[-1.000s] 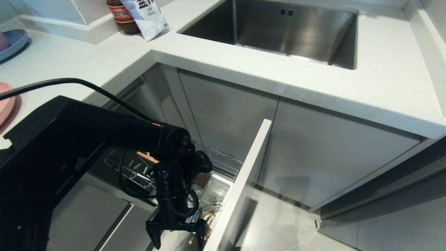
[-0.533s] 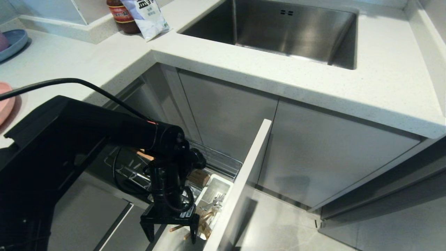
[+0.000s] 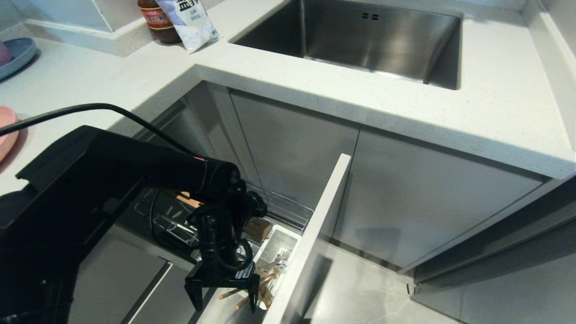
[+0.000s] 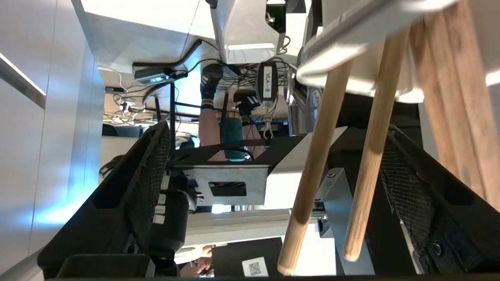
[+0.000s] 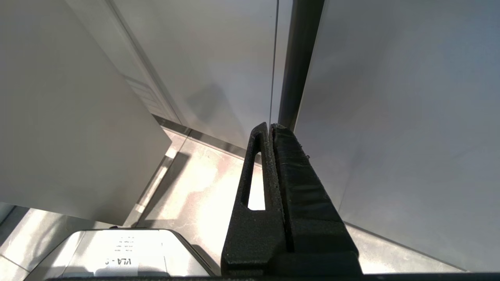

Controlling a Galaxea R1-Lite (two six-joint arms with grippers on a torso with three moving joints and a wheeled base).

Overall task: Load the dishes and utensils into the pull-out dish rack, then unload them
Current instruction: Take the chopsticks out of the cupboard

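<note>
The pull-out dish rack (image 3: 288,210) stands drawn out under the counter, its white front panel (image 3: 320,225) on the right. Its white cutlery box (image 3: 280,243) holds silver cutlery (image 3: 282,259) and light wooden chopsticks (image 3: 263,288). My left gripper (image 3: 222,298) hangs open over the near end of the box, pointing down. In the left wrist view two chopsticks (image 4: 312,175) stick out from the box rim (image 4: 351,39) between the gripper's (image 4: 276,128) spread fingers, nearer one finger and ungripped. A pink plate (image 3: 5,132) lies on the counter at the far left. My right gripper (image 5: 270,127) is parked, shut and empty.
A steel sink (image 3: 360,36) is set in the white counter (image 3: 450,112). A blue plate (image 3: 18,54), a brown jar (image 3: 155,20) and a white bag (image 3: 191,22) stand at the back left. Grey cabinet doors (image 3: 432,198) are right of the front panel. A person's legs (image 4: 213,128) show in the left wrist view.
My left gripper has shifted slightly left, away from the front panel, and stays open. More of the chopsticks' ends shows between its fingers.
</note>
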